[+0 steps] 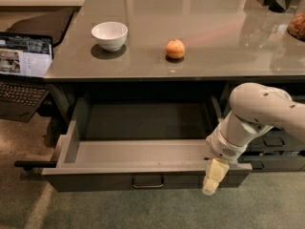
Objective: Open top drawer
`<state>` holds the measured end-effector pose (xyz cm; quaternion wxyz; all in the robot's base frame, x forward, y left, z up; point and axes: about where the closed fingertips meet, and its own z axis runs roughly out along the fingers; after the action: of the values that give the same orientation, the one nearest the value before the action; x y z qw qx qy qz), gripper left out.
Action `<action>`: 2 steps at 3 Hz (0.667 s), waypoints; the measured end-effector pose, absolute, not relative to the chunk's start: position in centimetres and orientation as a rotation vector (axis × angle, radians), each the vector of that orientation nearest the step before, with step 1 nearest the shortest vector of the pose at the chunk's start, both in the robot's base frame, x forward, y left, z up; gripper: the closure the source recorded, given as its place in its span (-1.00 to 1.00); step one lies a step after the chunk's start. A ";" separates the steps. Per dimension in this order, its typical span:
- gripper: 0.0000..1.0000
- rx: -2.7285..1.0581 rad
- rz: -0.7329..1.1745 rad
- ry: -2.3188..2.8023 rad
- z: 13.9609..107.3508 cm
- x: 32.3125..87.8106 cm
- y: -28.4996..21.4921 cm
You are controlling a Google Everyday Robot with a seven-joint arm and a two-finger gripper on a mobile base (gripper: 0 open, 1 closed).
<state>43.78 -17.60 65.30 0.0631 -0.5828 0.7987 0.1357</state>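
The top drawer point(143, 151) is a wide, shallow dark grey drawer pulled far out from under the grey counter. Its inside is plain grey and bare. Its flat front carries one small bail handle point(147, 182) at centre. My gripper point(212, 178) hangs at the right end of the drawer front, its pale fingers pointing down over the front edge. The white arm point(257, 113) reaches in from the right.
A white bowl point(109, 35) and an orange fruit point(175, 49) sit on the counter point(214, 27). A laptop point(21, 68) stands at the left. Shorter grey drawers point(274, 151) are behind the arm at right. Green carpet point(143, 209) lies in front.
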 end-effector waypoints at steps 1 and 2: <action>-1.00 -1.761 0.410 2.413 65.3 43.8 -17.6; -1.00 -1.779 0.463 2.459 65.4 42.8 -17.5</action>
<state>42.85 -17.53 65.44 0.0358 -0.5791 0.8003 0.1508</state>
